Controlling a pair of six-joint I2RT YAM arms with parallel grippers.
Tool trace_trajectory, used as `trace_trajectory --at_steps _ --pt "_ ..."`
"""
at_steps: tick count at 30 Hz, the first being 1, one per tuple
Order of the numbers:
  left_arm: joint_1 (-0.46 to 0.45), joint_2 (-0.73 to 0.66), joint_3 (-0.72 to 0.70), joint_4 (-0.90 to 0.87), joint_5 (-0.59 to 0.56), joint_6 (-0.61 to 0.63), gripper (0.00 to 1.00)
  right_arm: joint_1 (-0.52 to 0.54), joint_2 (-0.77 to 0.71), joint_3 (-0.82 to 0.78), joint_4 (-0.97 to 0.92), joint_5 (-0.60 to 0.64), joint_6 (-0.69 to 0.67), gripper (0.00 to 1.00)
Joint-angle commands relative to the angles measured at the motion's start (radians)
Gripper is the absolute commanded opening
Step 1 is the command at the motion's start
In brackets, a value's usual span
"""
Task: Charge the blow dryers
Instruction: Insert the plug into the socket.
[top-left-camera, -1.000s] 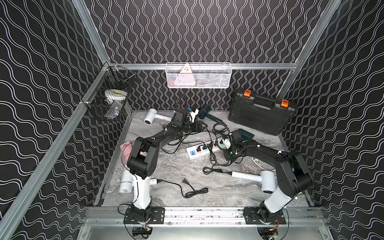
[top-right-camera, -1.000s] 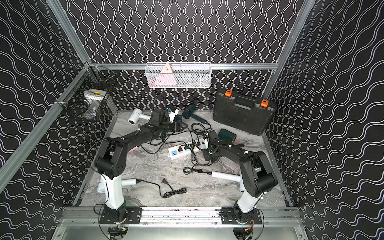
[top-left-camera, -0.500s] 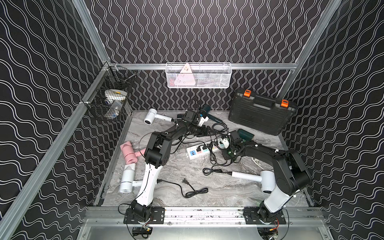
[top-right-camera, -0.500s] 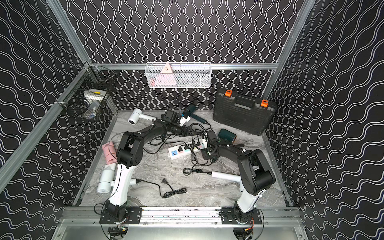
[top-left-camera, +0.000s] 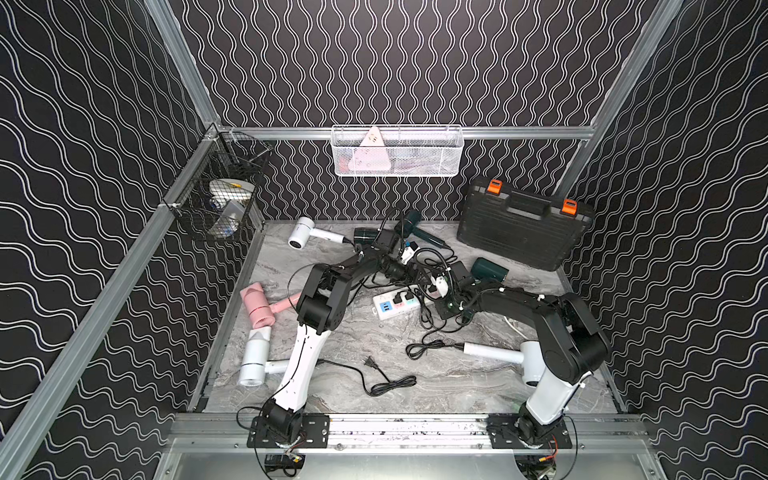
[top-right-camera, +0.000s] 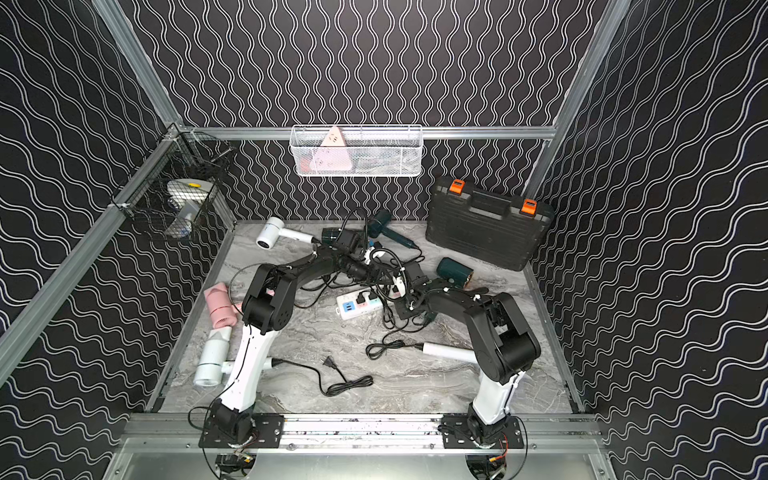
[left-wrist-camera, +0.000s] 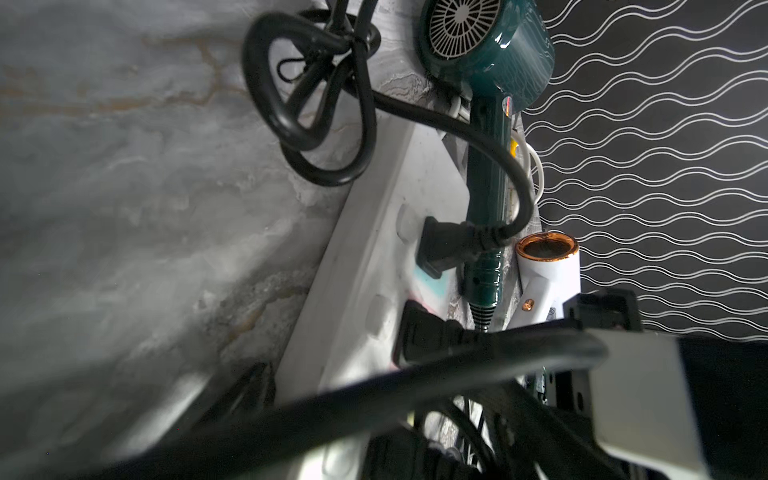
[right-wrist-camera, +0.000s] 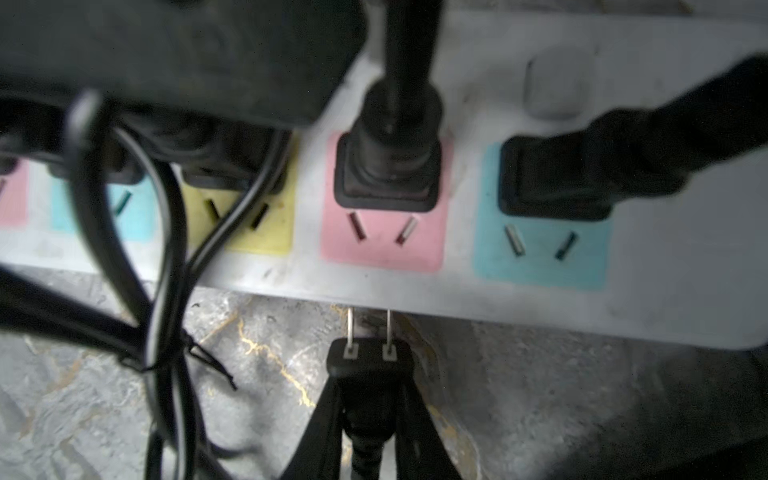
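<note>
Blow dryers (top-left-camera: 489, 270): seven lie on the tabletop (top-left-camera: 436, 399) in both top views. Dark green ones are at 12 and 2 o'clock, white ones at 11, 8 and 4, and the pink dryer (top-left-camera: 257, 305) at 9.
Power strip (top-left-camera: 380, 301): at the centre between the two arms, its 3 o'clock end under cords and the right arm.
Held plug (right-wrist-camera: 370, 357): only the right wrist view shows it, pinched between the right fingers (right-wrist-camera: 316, 419), which are closed on it. Its two prongs point at the strip's side edge, in no socket.
Sockets: that view shows black plugs seated in the pink socket (right-wrist-camera: 382, 253) and the blue socket (right-wrist-camera: 540, 270). Cords cross the yellow socket (right-wrist-camera: 266, 237).
Left fingers (left-wrist-camera: 648, 395): above the strip. Only one shows clearly; they seem spread wide with nothing clamped, and a blurred cord (left-wrist-camera: 374, 395) crosses in front.
Left wrist extra: a green dryer's grille (left-wrist-camera: 465, 25) and a white dryer's copper-ringed nozzle (left-wrist-camera: 546, 249), beyond the strip.
Loose plug (top-left-camera: 371, 362): at 6 o'clock, its cord coiled beside it.
Around: toolcase (top-left-camera: 523, 224) at 1 o'clock, white basket (top-left-camera: 397, 151) on the back wall, black basket (top-left-camera: 216, 203) on the left wall.
</note>
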Motion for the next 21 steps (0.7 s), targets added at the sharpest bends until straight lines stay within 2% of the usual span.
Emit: trace_trajectory --at_steps 1,21 --pt "-0.001 0.017 0.012 -0.007 0.04 0.022 0.82 0.008 0.017 0.021 0.004 0.027 -0.011 0.0" --pt "-0.008 0.066 0.026 0.074 0.138 0.001 0.81 0.008 0.013 0.043 0.016 0.077 -0.007 0.0"
